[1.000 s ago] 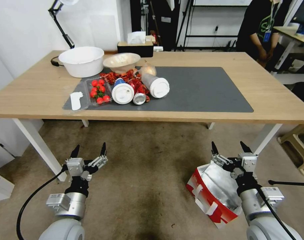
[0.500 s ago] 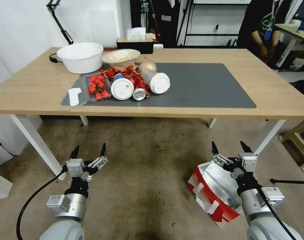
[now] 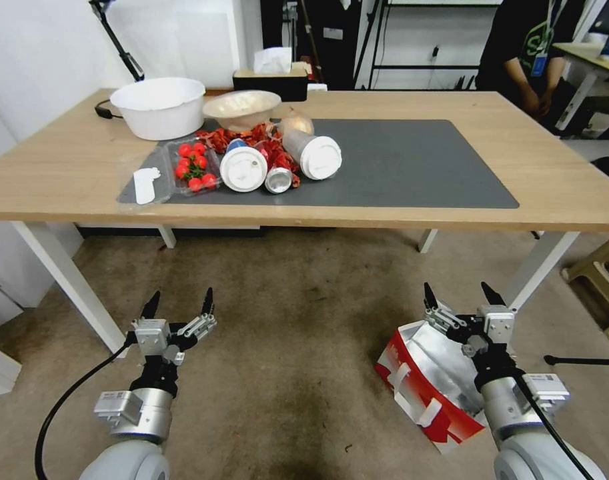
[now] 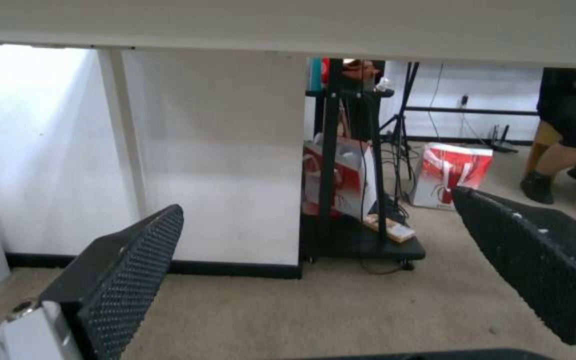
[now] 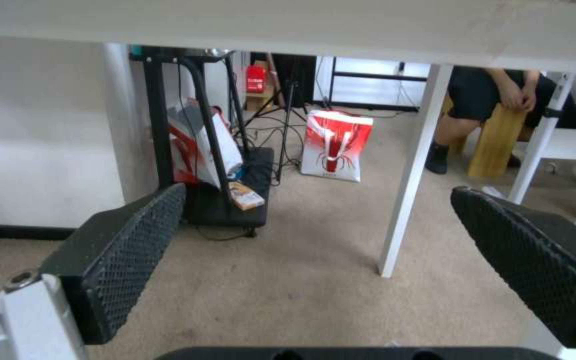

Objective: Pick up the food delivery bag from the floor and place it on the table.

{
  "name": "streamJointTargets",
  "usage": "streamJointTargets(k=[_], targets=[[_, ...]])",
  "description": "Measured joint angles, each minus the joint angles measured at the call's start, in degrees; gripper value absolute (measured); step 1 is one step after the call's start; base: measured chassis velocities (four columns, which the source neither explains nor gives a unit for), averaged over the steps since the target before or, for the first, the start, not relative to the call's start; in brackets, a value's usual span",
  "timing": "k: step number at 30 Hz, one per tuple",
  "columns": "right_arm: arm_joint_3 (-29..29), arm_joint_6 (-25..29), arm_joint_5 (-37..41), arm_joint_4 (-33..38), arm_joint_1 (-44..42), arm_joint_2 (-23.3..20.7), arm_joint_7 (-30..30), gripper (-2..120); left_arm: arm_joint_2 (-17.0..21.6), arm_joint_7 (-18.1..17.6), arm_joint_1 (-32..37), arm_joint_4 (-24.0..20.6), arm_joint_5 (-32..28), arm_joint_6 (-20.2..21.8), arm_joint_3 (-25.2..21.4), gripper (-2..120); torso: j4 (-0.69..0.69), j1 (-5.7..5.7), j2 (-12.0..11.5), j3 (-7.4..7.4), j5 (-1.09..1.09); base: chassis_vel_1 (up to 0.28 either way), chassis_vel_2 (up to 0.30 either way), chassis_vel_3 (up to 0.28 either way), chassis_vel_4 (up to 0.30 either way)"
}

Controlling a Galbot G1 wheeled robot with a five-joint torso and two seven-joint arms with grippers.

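Note:
The food delivery bag [image 3: 427,387] lies tilted on the floor [image 3: 304,320] at the lower right, its red side panel, white straps and silver foil lining showing. My right gripper [image 3: 459,297] hangs open just above and behind the bag's open mouth, the wrist covering part of the foil. The right wrist view has this gripper [image 5: 318,191] open, looking under the table. My left gripper [image 3: 179,300] is open over bare carpet at the lower left, and is also open in the left wrist view [image 4: 316,201]. The table [image 3: 551,173] with its dark mat [image 3: 411,160] stands ahead.
The left half of the mat holds a white bowl [image 3: 159,107], cups [image 3: 244,168] and a tomato tray [image 3: 194,168]. White table legs [image 3: 64,280] [image 3: 537,267] flank the floor space. Another red-and-white bag [image 5: 335,145] and a black rack [image 5: 225,205] stand beyond the table.
The whole head picture has shifted a little, so the camera has moved. Both grippers stay open in the same pose and the bag lies where it was.

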Motion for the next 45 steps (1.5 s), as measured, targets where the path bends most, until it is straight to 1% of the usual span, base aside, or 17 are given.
streamJointTargets(k=[2, 8, 11, 15, 16, 17, 20, 21, 26, 28, 31, 35, 45], targets=[[-0.08, 0.01, -0.01, -0.07, 0.07, 0.02, 0.00, 100, 0.04, 0.06, -0.06, 0.09, 0.00, 0.00, 0.01, 100, 0.00, -0.28, -0.81, -0.52, 0.00, 0.000, 0.000, 0.000, 0.000], [-0.07, 0.08, -0.01, -0.09, 0.06, -0.04, -0.02, 100, 0.08, 0.13, -0.08, 0.17, 0.00, 0.00, 0.10, 100, 0.00, -0.68, -1.90, -1.22, 0.00, 0.000, 0.000, 0.000, 0.000], [-0.05, 0.17, -0.01, -0.13, -0.01, -0.14, -0.04, 100, 0.05, 0.21, -0.11, 0.29, 0.00, -0.02, 0.20, 100, 0.00, -0.98, -2.90, -1.90, 0.00, 0.000, 0.000, 0.000, 0.000], [-0.07, 0.17, 0.00, -0.13, 0.06, -0.29, -0.04, 100, -0.01, 0.24, -0.11, 0.38, 0.01, -0.07, 0.21, 100, 0.00, -1.18, -3.47, -2.28, 0.00, 0.000, 0.000, 0.000, 0.000], [-0.09, 0.04, 0.08, -0.13, 0.26, -0.37, -0.04, 100, -0.04, 0.29, -0.08, 0.43, 0.02, -0.14, 0.21, 100, 0.00, -1.38, -4.04, -2.64, 0.00, 0.000, 0.000, 0.000, 0.000], [-0.09, 0.04, 0.08, -0.13, 0.26, -0.37, -0.04, 100, -0.04, 0.29, -0.08, 0.43, 0.02, -0.14, 0.21, 100, 0.00, -1.38, -4.04, -2.64, 0.00, 0.000, 0.000, 0.000, 0.000], [-0.18, -0.08, 0.12, -0.30, 0.43, -0.40, -0.05, 100, -0.05, 0.34, -0.05, 0.47, 0.02, -0.23, 0.16, 100, 0.00, -1.69, -5.06, -3.33, 0.00, 0.000, 0.000, 0.000, 0.000], [-0.18, -0.08, 0.12, -0.30, 0.43, -0.40, -0.05, 100, -0.05, 0.34, -0.05, 0.47, 0.02, -0.23, 0.16, 100, 0.00, -1.69, -5.06, -3.33, 0.00, 0.000, 0.000, 0.000, 0.000], [-0.27, -0.12, 0.13, -0.46, 0.45, -0.39, -0.07, 100, -0.11, 0.37, -0.06, 0.64, 0.03, -0.26, 0.13, 100, 0.00, -2.15, -6.40, -4.23, 0.00, 0.000, 0.000, 0.000, 0.000], [-0.28, -0.12, 0.13, -0.48, 0.45, -0.40, -0.07, 100, -0.11, 0.37, -0.06, 0.67, 0.03, -0.26, 0.13, 100, 0.00, -2.18, -6.50, -4.31, 0.00, 0.000, 0.000, 0.000, 0.000], [-0.25, -0.12, 0.24, -0.71, 0.53, -0.61, -0.07, 100, -0.22, 0.46, -0.10, 0.87, 0.12, -0.27, 0.17, 100, 0.00, -2.50, -7.52, -5.02, 0.00, 0.000, 0.000, 0.000, 0.000], [-0.24, -0.12, 0.26, -0.83, 0.59, -0.61, -0.06, 100, -0.24, 0.52, -0.10, 0.93, 0.18, -0.27, 0.20, 100, 0.00, -2.70, -8.14, -5.43, 0.00, 0.000, 0.000, 0.000, 0.000], [-0.29, -0.12, 0.26, -0.93, 0.53, -0.56, -0.07, 100, -0.23, 0.57, -0.07, 1.08, 0.21, -0.35, 0.17, 100, 0.00, -3.39, -10.49, -7.08, 0.00, 0.000, 0.000, 0.000, 0.000]])
